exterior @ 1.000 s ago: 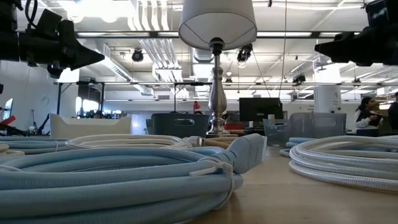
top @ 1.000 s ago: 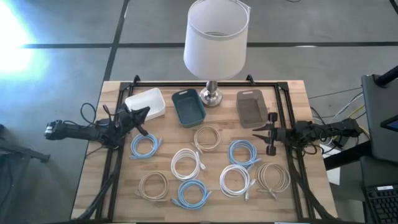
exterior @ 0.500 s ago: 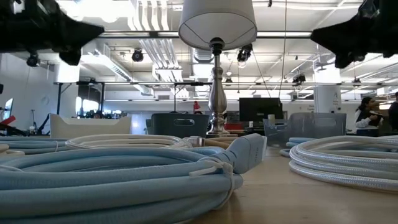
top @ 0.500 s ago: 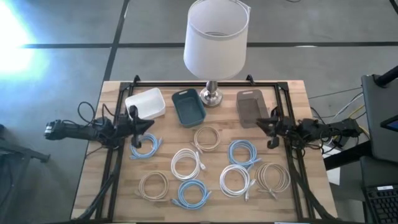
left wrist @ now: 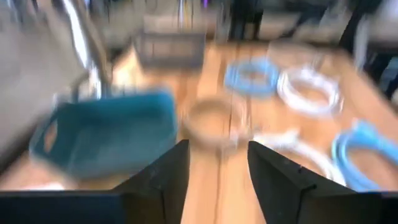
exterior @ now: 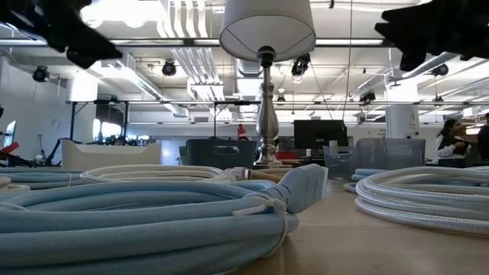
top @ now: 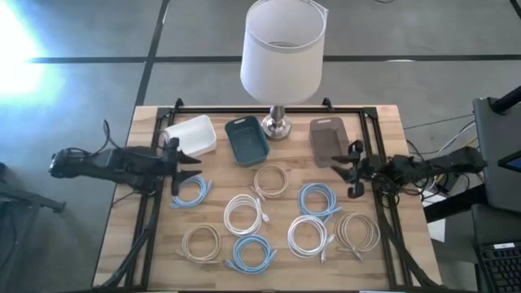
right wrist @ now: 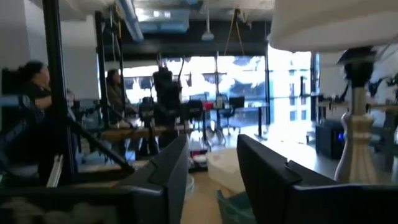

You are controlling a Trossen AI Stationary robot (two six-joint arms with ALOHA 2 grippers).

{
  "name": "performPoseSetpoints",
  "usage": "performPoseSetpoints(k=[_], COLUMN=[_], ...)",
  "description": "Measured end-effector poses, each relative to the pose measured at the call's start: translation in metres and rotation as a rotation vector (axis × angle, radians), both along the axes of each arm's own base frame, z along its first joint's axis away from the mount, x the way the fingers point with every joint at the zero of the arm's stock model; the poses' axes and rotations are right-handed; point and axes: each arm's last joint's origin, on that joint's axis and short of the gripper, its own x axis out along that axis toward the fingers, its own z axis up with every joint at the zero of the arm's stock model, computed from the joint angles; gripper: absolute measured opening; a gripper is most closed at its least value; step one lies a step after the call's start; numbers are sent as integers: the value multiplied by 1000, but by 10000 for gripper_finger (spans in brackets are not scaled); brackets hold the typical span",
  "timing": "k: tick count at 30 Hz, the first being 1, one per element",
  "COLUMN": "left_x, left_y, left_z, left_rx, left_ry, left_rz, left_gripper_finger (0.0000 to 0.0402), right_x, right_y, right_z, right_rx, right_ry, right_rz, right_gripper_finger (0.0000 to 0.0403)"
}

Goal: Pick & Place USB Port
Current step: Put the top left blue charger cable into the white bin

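Several coiled cables lie flat on the wooden table (top: 383, 260): light blue ones (top: 190, 190) (top: 320, 198) (top: 252, 252), white ones (top: 244, 214) (top: 309, 235) and beige ones (top: 273, 181) (top: 358, 231) (top: 201, 242). In the low view a light blue coil (exterior: 137, 221) with its plug (exterior: 302, 187) fills the front. My left gripper (top: 183, 168) hovers open at the table's left, above the light blue coil's far side, pointing right; its wrist view (left wrist: 217, 168) shows nothing between the fingers. My right gripper (top: 352, 168) hovers open at the right, pointing left, also with nothing between its fingers (right wrist: 211, 168).
Three bins stand along the far side: white (top: 191, 135), teal (top: 247, 139) and grey-brown (top: 329, 140). A lamp with a white shade (top: 281, 49) stands between the teal and grey-brown bins. A black frame (top: 370, 122) runs around the table. People sit in the room beyond (exterior: 451, 141).
My left gripper has swung a little toward the table's near edge, turned to point right, and opened from a shut tip. My right gripper has risen slightly. The cables have not moved.
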Motion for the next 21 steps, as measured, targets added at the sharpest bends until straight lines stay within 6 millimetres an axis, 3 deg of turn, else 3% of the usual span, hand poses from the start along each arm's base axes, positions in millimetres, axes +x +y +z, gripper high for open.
performPoseSetpoints(k=[8,21], left_x=[21,47], left_y=[-1,-4], left_z=[-25,-72], left_rx=[-52,-52], left_ry=[287,647], left_rz=[107,107], left_gripper_finger=[177,177], right_x=[35,95], right_y=[5,13], right_z=[17,35], right_rx=[-54,43], right_ry=[160,445], right_rz=[-47,-58], right_gripper_finger=[197,201])
